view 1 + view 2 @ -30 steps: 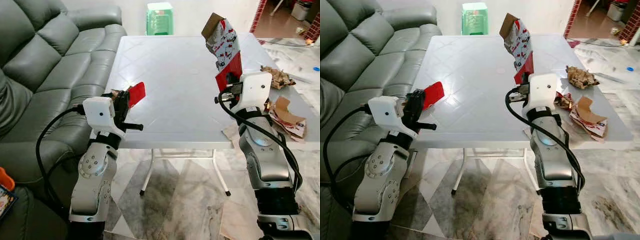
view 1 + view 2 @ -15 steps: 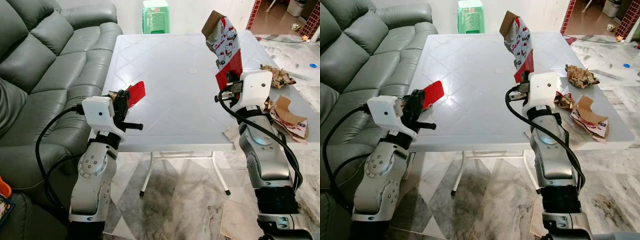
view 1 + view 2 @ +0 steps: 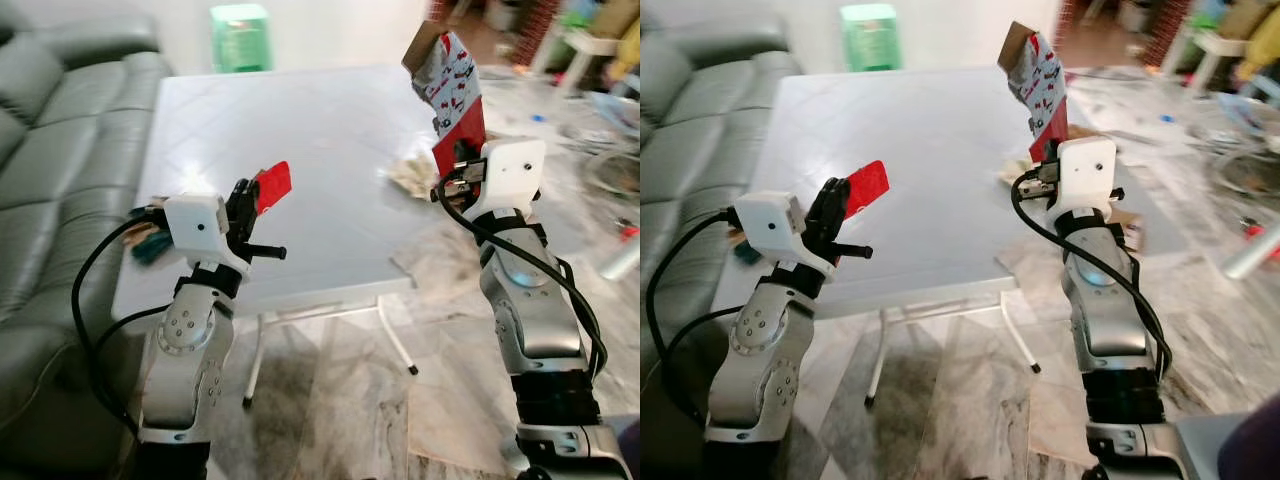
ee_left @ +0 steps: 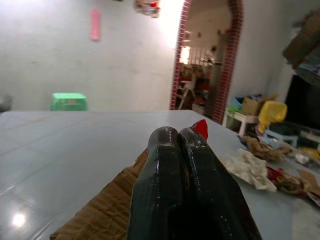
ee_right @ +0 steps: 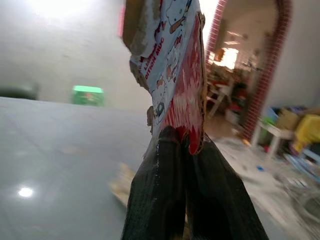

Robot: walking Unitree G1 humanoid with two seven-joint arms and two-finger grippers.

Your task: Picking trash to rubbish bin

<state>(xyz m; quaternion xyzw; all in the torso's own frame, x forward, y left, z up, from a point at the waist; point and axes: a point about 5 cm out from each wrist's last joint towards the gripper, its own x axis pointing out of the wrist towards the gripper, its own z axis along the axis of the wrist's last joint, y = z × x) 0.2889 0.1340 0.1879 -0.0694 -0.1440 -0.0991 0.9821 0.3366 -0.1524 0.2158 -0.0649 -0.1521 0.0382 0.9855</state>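
Observation:
My left gripper [image 3: 252,197] is shut on a flat red piece of cardboard [image 3: 272,185], held up over the near left side of the white table [image 3: 300,130]; in the left wrist view the shut fingers [image 4: 187,165] pinch its red tip [image 4: 201,128], brown card below. A tall red-and-white printed carton [image 3: 452,95] with a torn brown flap stands up from my right gripper [image 3: 458,160], which is shut on its lower end. The right wrist view has the carton [image 5: 172,65] rising from the fingers [image 5: 170,185]. Crumpled paper trash [image 3: 412,175] lies on the table's right part.
A grey-green leather sofa [image 3: 60,150] stands to the left. Behind the table is a green plastic stool [image 3: 238,35]. Cluttered items, blurred, sit on the marble floor at the right [image 3: 600,120]. Small dark items [image 3: 150,235] lie at the table's left edge.
The whole picture has shifted left and blurred, so the camera turned to the right. Both grippers keep the same hold on their pieces in the same pose.

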